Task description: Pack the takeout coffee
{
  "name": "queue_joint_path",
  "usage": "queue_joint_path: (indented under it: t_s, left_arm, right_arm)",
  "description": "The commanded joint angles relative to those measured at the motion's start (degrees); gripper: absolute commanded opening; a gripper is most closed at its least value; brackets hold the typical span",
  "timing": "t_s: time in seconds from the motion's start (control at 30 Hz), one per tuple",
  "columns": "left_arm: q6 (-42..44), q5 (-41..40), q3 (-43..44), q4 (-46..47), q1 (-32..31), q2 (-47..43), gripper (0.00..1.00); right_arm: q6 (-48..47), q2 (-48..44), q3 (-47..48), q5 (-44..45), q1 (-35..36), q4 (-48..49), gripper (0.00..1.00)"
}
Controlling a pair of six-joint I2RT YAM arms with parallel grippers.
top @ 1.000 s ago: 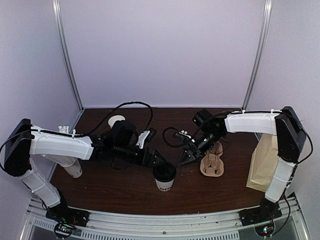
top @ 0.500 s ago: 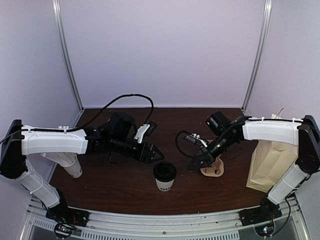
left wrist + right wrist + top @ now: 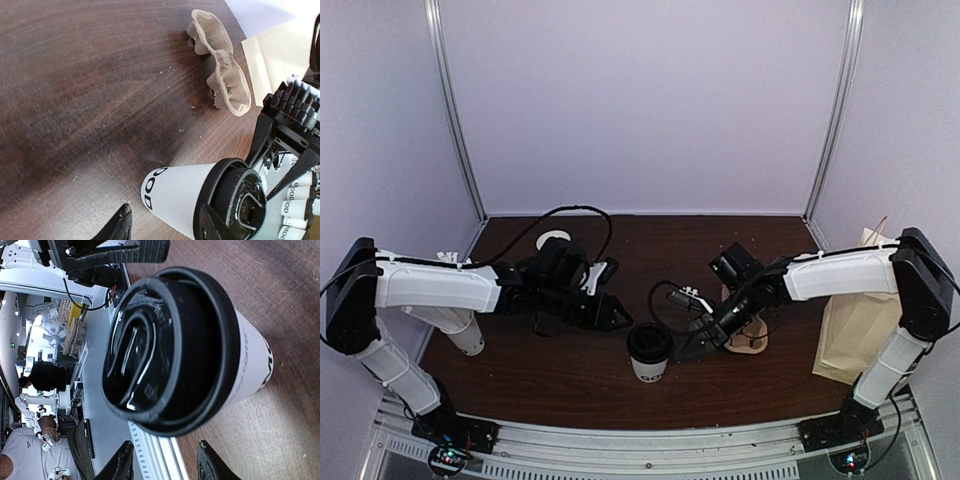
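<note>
The small white paper cup with dark print and a round black plastic lid (image 3: 648,352) stood upright on the dark wooden desk (image 3: 550,385), near its front edge, its long axis vertical. The left jaws were apart just behind it on its left, the cup lying ahead and off to the right of the gap between their tips. The right jaws, also apart and gripping nothing, sat just to its right, with the brown moulded-pulp cup carrier (image 3: 750,335) beyond them. Both were near; the right looked better lined up.
</note>
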Motion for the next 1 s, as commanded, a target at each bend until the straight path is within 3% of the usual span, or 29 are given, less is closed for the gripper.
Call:
queue_joint_path:
  t_s: [0.0,0.97]
  left_arm:
    - [-2.7,1.9,-0.4,5.5,0.5,0.0,0.46]
    - [-4.5,3.9,-3.8,9.2,0.5,2.7,0.4]
  right_arm:
    - [4.0,2.4,2.3,-1.8,1.0,4.4,0.43]
    - [3.2,9.2,6.6,2.6,1.1,-1.5,0.5]
